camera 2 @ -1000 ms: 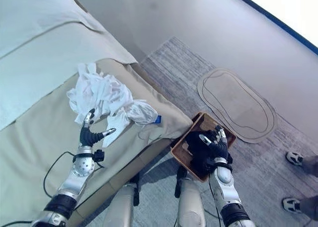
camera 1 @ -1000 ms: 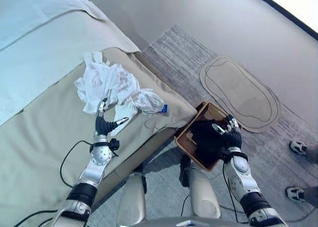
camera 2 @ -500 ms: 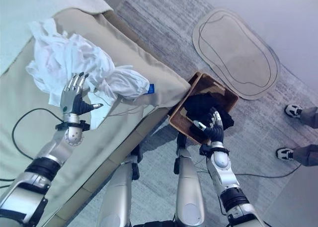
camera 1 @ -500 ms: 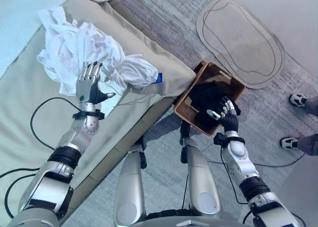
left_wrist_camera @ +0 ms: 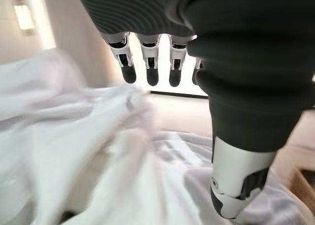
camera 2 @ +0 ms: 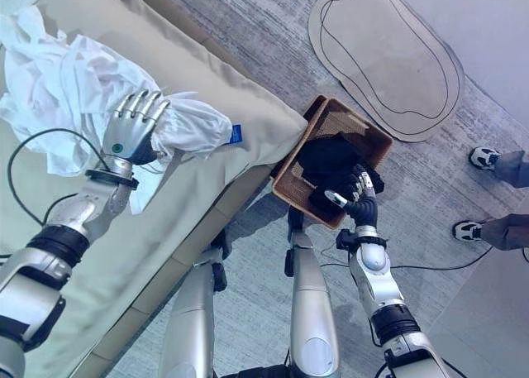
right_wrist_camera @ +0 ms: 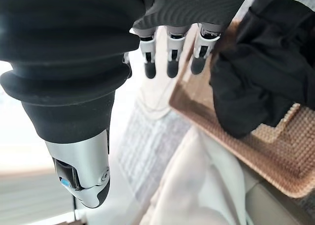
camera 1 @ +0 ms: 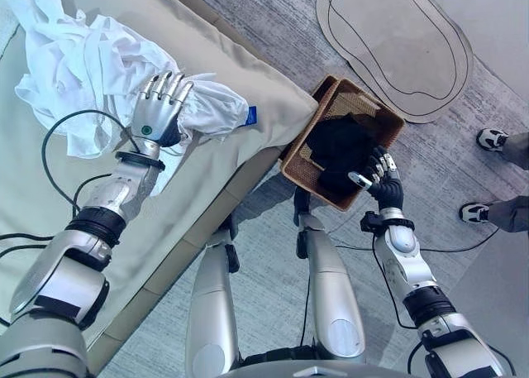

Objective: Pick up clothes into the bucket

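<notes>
Your right hand (camera 1: 382, 184) hangs open and empty just beside the basket (camera 1: 376, 113) with dark clothes (camera 1: 339, 142), your left hand (camera 1: 159, 107) hovers open over the white clothes (camera 1: 78, 59) on the bed (camera 1: 207, 188); soft, light, so gather a thick fold.

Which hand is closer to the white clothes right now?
Left. The left hand is open right over the white clothes on the bed; the right hand is open by the woven basket.

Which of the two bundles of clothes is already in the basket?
The black clothes lie in the woven basket on the floor; the white clothes remain on the bed.
</notes>
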`<state>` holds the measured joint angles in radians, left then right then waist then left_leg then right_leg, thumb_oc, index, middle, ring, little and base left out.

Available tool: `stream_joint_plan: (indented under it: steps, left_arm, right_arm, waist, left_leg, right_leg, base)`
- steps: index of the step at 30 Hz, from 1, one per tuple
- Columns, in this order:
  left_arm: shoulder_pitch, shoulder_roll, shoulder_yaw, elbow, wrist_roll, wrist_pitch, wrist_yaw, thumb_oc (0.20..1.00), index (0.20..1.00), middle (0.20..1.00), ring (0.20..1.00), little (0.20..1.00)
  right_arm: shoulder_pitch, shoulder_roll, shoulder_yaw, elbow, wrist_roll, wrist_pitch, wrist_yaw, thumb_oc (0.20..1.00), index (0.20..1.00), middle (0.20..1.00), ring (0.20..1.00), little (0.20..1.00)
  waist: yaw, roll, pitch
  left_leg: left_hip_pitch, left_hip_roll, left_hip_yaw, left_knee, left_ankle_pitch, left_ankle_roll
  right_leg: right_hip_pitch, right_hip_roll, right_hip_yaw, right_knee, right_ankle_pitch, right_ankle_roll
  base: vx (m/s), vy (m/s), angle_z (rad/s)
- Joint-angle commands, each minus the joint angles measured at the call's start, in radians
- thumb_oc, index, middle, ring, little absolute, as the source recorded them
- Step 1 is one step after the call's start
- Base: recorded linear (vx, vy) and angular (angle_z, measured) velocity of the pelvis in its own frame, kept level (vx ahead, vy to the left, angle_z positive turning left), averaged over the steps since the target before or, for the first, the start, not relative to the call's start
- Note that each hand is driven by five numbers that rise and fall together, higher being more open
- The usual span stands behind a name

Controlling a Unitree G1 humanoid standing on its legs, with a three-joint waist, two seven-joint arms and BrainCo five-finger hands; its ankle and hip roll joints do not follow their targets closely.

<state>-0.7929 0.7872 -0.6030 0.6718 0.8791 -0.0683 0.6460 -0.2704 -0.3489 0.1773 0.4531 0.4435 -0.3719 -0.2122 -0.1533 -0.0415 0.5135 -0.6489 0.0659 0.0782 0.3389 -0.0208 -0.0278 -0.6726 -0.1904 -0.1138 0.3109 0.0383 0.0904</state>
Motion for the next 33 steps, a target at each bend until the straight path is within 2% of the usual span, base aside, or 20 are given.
stream_joint_plan:
  steps: [1,5,9,13,21,27,28,29,30,31,32,33]
  left_arm:
    - [-0.01,0.023,0.019,-0.083,0.087,-0.018,0.006,1.0,1.0,1.0,1.0,1.0]
    - [-0.033,0.03,-0.041,-0.118,0.137,-0.045,0.024,1.0,1.0,1.0,1.0,1.0]
    - [-0.079,0.014,-0.114,-0.071,0.165,-0.041,-0.006,1.0,1.0,1.0,1.0,1.0]
    - [-0.104,0.001,-0.136,-0.034,0.164,-0.033,-0.026,1.0,1.0,1.0,1.0,1.0]
    - [-0.145,-0.055,-0.133,0.125,0.152,0.04,-0.087,1.0,1.0,1.0,1.0,1.0]
    - [-0.179,-0.061,-0.11,0.173,0.146,0.087,-0.13,1.0,1.0,1.0,1.0,1.0]
    - [-0.191,-0.059,-0.099,0.191,0.136,0.099,-0.13,0.89,0.89,0.89,0.89,0.89]
    - [-0.191,-0.059,-0.099,0.191,0.136,0.099,-0.13,0.746,0.746,0.746,0.746,0.746]
    - [-0.196,-0.057,-0.079,0.189,0.118,0.105,-0.124,0.479,0.479,0.479,0.479,0.479]
    - [-0.195,-0.056,-0.078,0.189,0.118,0.105,-0.124,0.294,0.294,0.294,0.294,0.294]
    - [-0.191,-0.059,-0.067,0.19,0.107,0.104,-0.114,0.2,0.2,0.2,0.2,0.2]
    - [-0.182,-0.062,-0.055,0.184,0.098,0.103,-0.107,0.2,0.2,0.2,0.2,0.2]
  right_arm:
    - [0.059,-0.046,-0.012,-0.065,0.007,-0.068,0.015,1.0,1.0,1.0,1.0,1.0]
    - [0.06,-0.048,-0.01,-0.054,0.024,-0.072,0.022,1.0,1.0,1.0,1.0,1.0]
    - [0.06,-0.048,-0.01,-0.051,0.034,-0.074,0.021,1.0,1.0,1.0,1.0,1.0]
    - [0.05,-0.046,-0.006,-0.041,0.029,-0.073,0.015,1.0,1.0,1.0,1.0,1.0]
    - [0.037,-0.04,-0.013,-0.027,0.026,-0.064,0.009,1.0,1.0,1.0,1.0,1.0]
    - [0.035,-0.036,-0.018,-0.031,0.026,-0.05,0.016,1.0,1.0,1.0,1.0,1.0]
    - [0.038,-0.035,-0.017,-0.038,0.027,-0.047,0.02,1.0,1.0,1.0,1.0,1.0]
    - [0.038,-0.035,-0.017,-0.038,0.027,-0.047,0.02,1.0,1.0,1.0,1.0,1.0]
    - [0.042,-0.032,-0.015,-0.043,0.029,-0.045,0.025,1.0,1.0,1.0,1.0,1.0]
    - [0.042,-0.032,-0.014,-0.043,0.029,-0.044,0.025,1.0,1.0,1.0,1.0,1.0]
    - [0.043,-0.03,-0.014,-0.044,0.029,-0.044,0.027,1.0,1.0,1.0,1.0,1.0]
    - [0.044,-0.027,-0.012,-0.044,0.027,-0.044,0.025,1.0,1.0,1.0,1.0,1.0]
  waist:
    - [0.0,0.013,-0.054]
    - [-0.001,0.014,-0.059]
    - [-0.008,0.011,-0.064]
    - [-0.012,0.008,-0.065]
    - [-0.029,0.003,-0.066]
    - [-0.035,0.003,-0.069]
    - [-0.038,0.001,-0.072]
    - [-0.038,0.001,-0.072]
    - [-0.038,-0.001,-0.074]
    - [-0.038,-0.001,-0.074]
    - [-0.038,-0.002,-0.074]
    - [-0.037,-0.002,-0.075]
  left_leg:
    - [-0.071,0.012,-0.036,0.078,-0.025,-0.011]
    - [-0.071,0.011,-0.037,0.078,-0.025,-0.012]
    - [-0.074,0.008,-0.038,0.076,-0.026,-0.012]
    - [-0.082,0.009,-0.038,0.079,-0.025,-0.01]
    - [-0.114,0.007,-0.032,0.095,-0.027,-0.004]
    - [-0.133,0.009,-0.029,0.107,-0.029,-0.001]
    - [-0.139,0.009,-0.029,0.113,-0.03,0.0]
    - [-0.14,0.009,-0.029,0.113,-0.03,0.0]
    - [-0.144,0.01,-0.027,0.12,-0.033,0.001]
    - [-0.145,0.01,-0.027,0.12,-0.033,0.001]
    - [-0.146,0.01,-0.028,0.121,-0.032,0.001]
    - [-0.147,0.009,-0.029,0.122,-0.033,0.002]
  right_leg:
    - [0.029,-0.063,0.014,0.01,-0.006,0.083]
    - [0.03,-0.061,0.015,0.008,-0.008,0.083]
    - [0.027,-0.057,0.017,0.005,-0.007,0.082]
    - [0.018,-0.055,0.023,0.005,-0.003,0.081]
    - [-0.017,-0.053,0.035,0.01,0.008,0.08]
    - [-0.036,-0.051,0.042,0.015,0.012,0.08]
    - [-0.042,-0.051,0.044,0.018,0.013,0.08]
    - [-0.042,-0.051,0.044,0.018,0.013,0.08]
    - [-0.045,-0.051,0.043,0.021,0.012,0.081]
    - [-0.045,-0.051,0.043,0.021,0.012,0.081]
    - [-0.046,-0.051,0.043,0.021,0.013,0.081]
    - [-0.045,-0.052,0.043,0.021,0.013,0.081]
  base:
    - [0.0,0.0,0.0]
    - [0.0,0.0,0.0]
    - [0.0,0.0,0.0]
    - [0.0,0.0,0.0]
    - [0.0,0.0,0.0]
    - [0.0,0.0,0.0]
    - [0.0,0.0,0.0]
    - [0.0,0.0,0.0]
    - [0.0,0.0,0.0]
    - [0.0,0.0,0.0]
    - [0.0,0.0,0.0]
    - [0.0,0.0,0.0]
